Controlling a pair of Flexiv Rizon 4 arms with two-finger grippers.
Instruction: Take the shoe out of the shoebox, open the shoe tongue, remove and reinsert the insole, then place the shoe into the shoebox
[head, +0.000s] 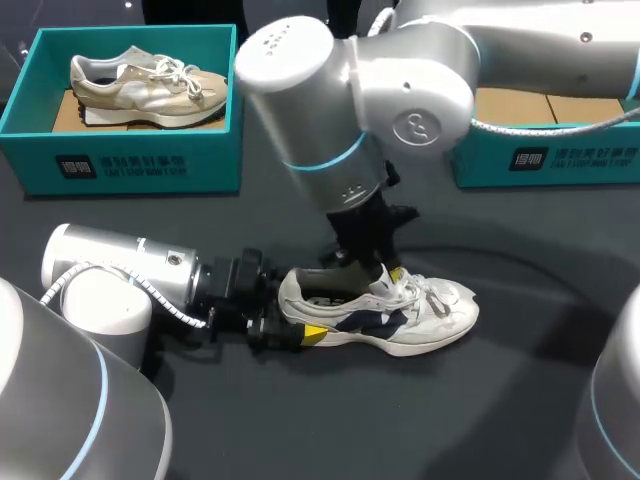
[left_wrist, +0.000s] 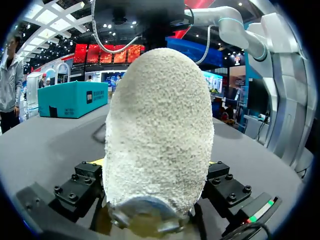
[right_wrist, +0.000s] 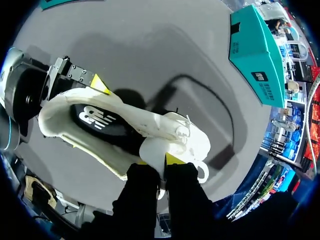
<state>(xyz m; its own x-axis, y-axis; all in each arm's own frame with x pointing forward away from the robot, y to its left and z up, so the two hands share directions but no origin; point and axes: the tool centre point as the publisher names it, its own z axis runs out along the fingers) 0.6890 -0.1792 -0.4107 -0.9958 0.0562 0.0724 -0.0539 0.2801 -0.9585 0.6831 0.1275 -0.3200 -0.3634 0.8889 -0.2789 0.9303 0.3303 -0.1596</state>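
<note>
Shoe (head: 400, 315) work is happening near the middle of the desk (head: 470, 420), toward its front edge. The white and navy shoe stands on its sole with the heel toward the desk's left edge. The left gripper (head: 295, 320) lies low along the desk and is clamped on the heel from both sides, probably to keep the shoe from sliding or tipping while its upper is worked. The right gripper (head: 380, 270) comes down from above with its fingers pinched together on the tongue (right_wrist: 152, 150). It has only just gripped the tongue and has not yet pulled it toward the toe. Through the opening, the right wrist view shows the dark insole (right_wrist: 92, 117) lying flat inside, so it seems not yet pulled. The shoe therefore looks braced at both ends for reaching the insole. A teal shoebox (head: 560, 160) at the far right corner appears empty and is likely where the shoe returns. Another box (head: 130, 165) at the far left corner holds a beige shoe (head: 150, 85).
</note>
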